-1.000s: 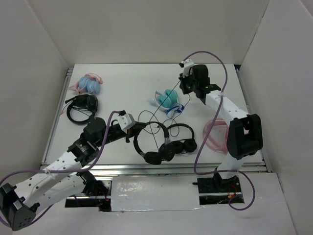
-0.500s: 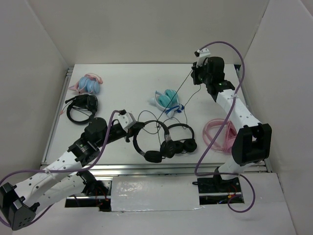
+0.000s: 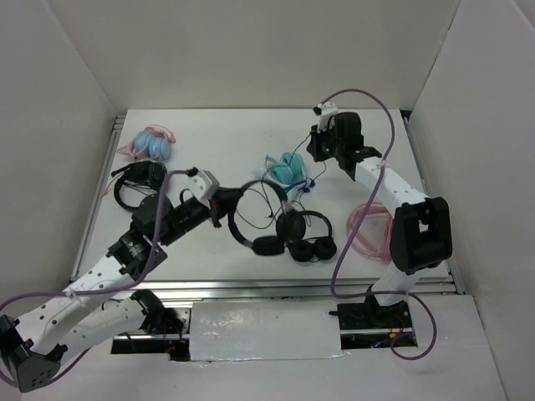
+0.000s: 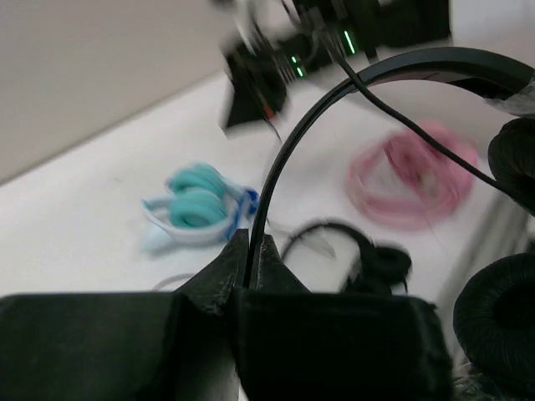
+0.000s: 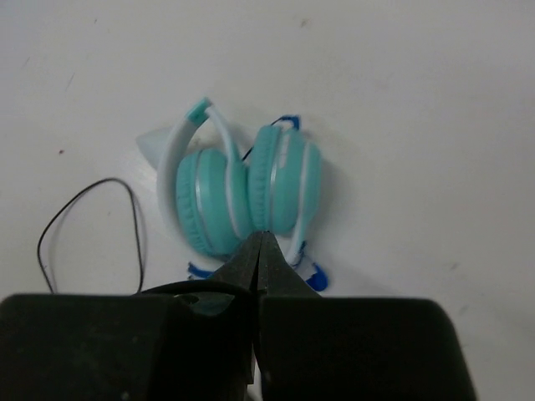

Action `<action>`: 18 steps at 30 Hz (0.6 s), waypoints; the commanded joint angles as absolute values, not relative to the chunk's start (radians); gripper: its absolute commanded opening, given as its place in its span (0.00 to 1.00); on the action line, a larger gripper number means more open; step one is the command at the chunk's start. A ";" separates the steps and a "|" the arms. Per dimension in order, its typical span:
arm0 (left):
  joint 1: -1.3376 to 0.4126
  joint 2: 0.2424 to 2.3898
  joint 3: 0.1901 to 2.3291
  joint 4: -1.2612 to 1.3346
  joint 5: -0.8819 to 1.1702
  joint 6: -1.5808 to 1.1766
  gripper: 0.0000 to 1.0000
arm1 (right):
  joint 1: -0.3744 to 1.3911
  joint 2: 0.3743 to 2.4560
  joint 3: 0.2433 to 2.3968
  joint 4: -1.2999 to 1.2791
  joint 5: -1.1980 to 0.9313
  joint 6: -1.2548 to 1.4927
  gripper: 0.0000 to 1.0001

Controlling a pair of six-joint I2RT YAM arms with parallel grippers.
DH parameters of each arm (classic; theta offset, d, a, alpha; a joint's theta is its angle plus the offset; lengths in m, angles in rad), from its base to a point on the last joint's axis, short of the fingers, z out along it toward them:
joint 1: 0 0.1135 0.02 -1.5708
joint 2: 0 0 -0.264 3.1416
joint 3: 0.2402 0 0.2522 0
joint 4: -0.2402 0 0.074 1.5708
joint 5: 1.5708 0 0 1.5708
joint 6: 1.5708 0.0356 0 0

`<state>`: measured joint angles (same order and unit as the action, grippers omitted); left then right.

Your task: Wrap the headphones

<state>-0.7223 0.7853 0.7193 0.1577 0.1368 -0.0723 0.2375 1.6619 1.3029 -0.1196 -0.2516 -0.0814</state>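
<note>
**A:** ok so where are the headphones (image 3: 268, 246) right now?

**B:** Middle of the surface (image 3: 209, 134), toward the front edge, between the two arms. The left pincer (image 3: 224, 201) is clamped tight on the thin headband, near the middle of the arc. On its wrist cam the band comes straight up out from between the pads. The earcups are off to the right of that grip, just beside the other black pair (image 3: 314, 248). The cups hang above the surface.

**A:** and the right pincer (image 3: 315, 152)?

**B:** Closed all the way, pads pressed together, hovering over the teal-and-white pair (image 5: 242, 188) further back. It looks like it's got the cable (image 5: 109, 180) nipped, since from above a thin black line runs from its tips down toward the headphones. On its own cam the wire's too thin to make out between the pads. All you get there is a loose loop lying on the surface left of the teal pair.

**A:** any other clutter?

**B:** A pink coil of cord (image 3: 372, 227) next to the right arm. Then a black headset (image 3: 138, 185) and a pink-and-blue pair (image 3: 152, 144) over on the far left, well apart from everything else.
</note>
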 commanded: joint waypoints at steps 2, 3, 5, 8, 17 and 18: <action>-0.712 0.836 0.954 0.220 -0.239 -0.248 0.00 | 0.316 1.632 1.160 0.052 -0.293 0.055 0.00; -0.706 0.848 0.975 0.198 -0.294 -0.259 0.00 | 0.343 1.611 1.102 0.078 -0.304 0.064 0.00; -0.693 0.888 1.040 0.178 -0.451 -0.290 0.00 | 0.377 1.586 1.051 0.130 -0.301 0.097 0.00; -0.667 0.940 1.109 0.153 -0.593 -0.339 0.00 | 0.445 1.519 0.916 0.233 -0.328 0.155 0.00; -0.594 1.124 1.246 0.069 -0.937 -0.393 0.00 | 0.675 1.312 0.706 0.408 -0.229 0.252 0.00; -0.585 1.140 1.249 0.071 -0.959 -0.394 0.00 | 0.693 1.293 0.698 0.381 -0.206 0.245 0.00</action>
<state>-0.6136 1.1172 1.1919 0.0128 -0.7757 -0.3473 0.6506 1.3647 0.7269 0.3130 -0.2909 0.2165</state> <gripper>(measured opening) 0.051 0.007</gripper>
